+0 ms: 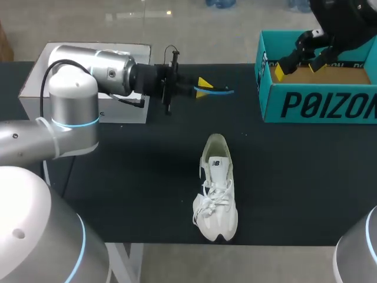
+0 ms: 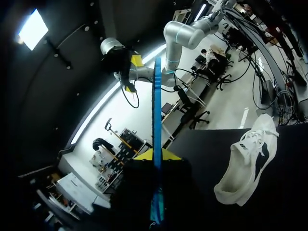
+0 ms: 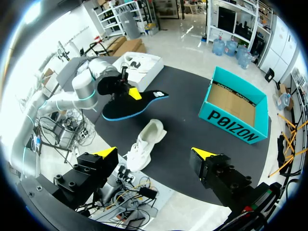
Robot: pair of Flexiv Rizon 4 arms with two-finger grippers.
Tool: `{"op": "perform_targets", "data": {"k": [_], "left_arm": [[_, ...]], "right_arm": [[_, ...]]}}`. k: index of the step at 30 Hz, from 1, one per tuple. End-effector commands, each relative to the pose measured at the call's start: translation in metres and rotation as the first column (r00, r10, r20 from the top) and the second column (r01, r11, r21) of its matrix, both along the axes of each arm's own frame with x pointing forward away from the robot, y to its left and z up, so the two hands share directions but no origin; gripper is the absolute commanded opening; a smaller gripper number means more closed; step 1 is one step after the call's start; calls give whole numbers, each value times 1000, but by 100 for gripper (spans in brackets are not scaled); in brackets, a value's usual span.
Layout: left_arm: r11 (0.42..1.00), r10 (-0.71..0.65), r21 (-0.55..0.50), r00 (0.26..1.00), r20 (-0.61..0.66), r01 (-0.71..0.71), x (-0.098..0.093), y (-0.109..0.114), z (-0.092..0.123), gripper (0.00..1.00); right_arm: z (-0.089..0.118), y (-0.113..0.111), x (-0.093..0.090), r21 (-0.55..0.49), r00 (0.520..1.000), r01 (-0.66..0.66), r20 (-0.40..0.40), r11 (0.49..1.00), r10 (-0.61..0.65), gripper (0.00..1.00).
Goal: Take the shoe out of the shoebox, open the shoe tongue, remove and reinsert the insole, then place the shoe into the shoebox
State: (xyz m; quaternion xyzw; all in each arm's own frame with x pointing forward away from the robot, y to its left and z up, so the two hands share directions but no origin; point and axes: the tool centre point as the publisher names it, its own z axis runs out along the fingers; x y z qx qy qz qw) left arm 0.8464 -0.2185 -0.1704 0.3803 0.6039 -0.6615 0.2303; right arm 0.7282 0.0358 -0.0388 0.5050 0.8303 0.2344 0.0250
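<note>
Since the head view looks down from above, I'll start there. The white shoe point(image 1: 217, 188) lies on the matte black bench point(image 1: 294, 177), toe toward the robot's edge, with floppy laces and the tongue sticking up. Behind it, up in the air, the left hand point(image 1: 203, 88) is clamped on the insole point(image 1: 221, 91), which from here is just a thin blue sliver seen edge-on. A boxy teal cardboard shoebox point(image 1: 318, 109) sits open-topped at the far right, and the right hand point(image 1: 298, 69) hides part of it with its fingers spread, gripping nothing. A white box point(image 1: 32, 88) sits far left. The shoe is well apart from both hands.

Left wrist view: the insole runs straight out ahead between the yellow tips, blue edge on. The shoe is off to one side down on the bench, its pale sole showing.

Right wrist view: the insole reads as a flat foot shape with a black face and a blue rim, pinched midway along one side. The shoe lies between it and the right hand's wide-apart fingers. The shoebox shows a plain brown cardboard floor.
</note>
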Motion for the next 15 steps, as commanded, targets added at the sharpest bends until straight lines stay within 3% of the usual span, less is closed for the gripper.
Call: {"op": "perform_targets", "data": {"k": [1, 4, 15], "left_arm": [[992, 38, -126, 973, 229, -9, -9, 3, 1, 0], [983, 74, -181, 949, 308, -18, -8, 10, 0, 0], [977, 103, -212, 855, 508, 8, -7, 17, 3, 0]], "right_arm": [[1, 2, 2, -3, 1000, 1, -5, 1000, -1, 100], [1, 2, 2, -3, 1000, 1, -5, 1000, -1, 100], [1, 2, 2, -3, 1000, 1, -5, 1000, -1, 100]]}}
